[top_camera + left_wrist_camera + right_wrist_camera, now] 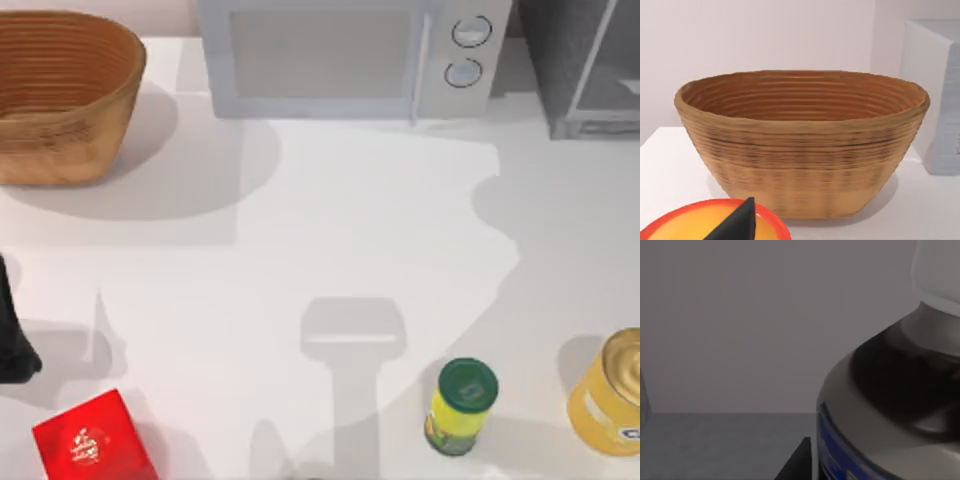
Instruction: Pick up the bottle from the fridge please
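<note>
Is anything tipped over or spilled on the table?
Nothing looks spilled or broken. The green-lidded yellow-green container, wide yellow can, red box and woven basket all stand upright. The white-capped bottle stands upright too.

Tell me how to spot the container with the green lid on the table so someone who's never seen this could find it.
Start at the white microwave along the table's back edge, then come straight forward to the front edge, right of centre. There stands the yellow-green container, upright with a dark green round lid. The wide yellow can to its right is fatter with a gold top; the red box sits far left.
</note>
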You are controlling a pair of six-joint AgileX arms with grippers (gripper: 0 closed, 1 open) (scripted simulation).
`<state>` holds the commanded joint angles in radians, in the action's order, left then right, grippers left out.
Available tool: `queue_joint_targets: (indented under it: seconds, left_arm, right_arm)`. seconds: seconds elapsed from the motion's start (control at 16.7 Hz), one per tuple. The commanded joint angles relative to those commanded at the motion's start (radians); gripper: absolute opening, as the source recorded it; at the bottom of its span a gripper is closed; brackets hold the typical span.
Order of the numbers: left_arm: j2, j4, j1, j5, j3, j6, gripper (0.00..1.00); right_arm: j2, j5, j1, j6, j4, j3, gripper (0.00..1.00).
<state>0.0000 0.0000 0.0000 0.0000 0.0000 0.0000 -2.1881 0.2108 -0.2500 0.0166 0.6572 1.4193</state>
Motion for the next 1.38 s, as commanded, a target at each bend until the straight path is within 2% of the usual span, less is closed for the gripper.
queue_joint_targets:
  seconds: [0.18,0.54,1.08,1.38]
  left_arm:
    - [0.0,0.0,0.0,0.0,0.0,0.0,1.0]
    - [0.0,0.0,0.0,0.0,0.0,0.0,1.0]
    - [0.0,0.0,0.0,0.0,0.0,0.0,1.0]
    - [0.0,0.0,0.0,0.0,0.0,0.0,1.0]
  right_arm:
    - [0.04,0.001,0.0,0.0,-0.062,0.028,0.0]
    - [0.054,0.005,-0.004,-0.002,-0.051,0.012,0.0]
    - [0.316,0.052,-0.049,0.001,0.066,-0.406,0.0]
    - [0.355,0.065,-0.059,0.003,0.095,-0.447,0.0]
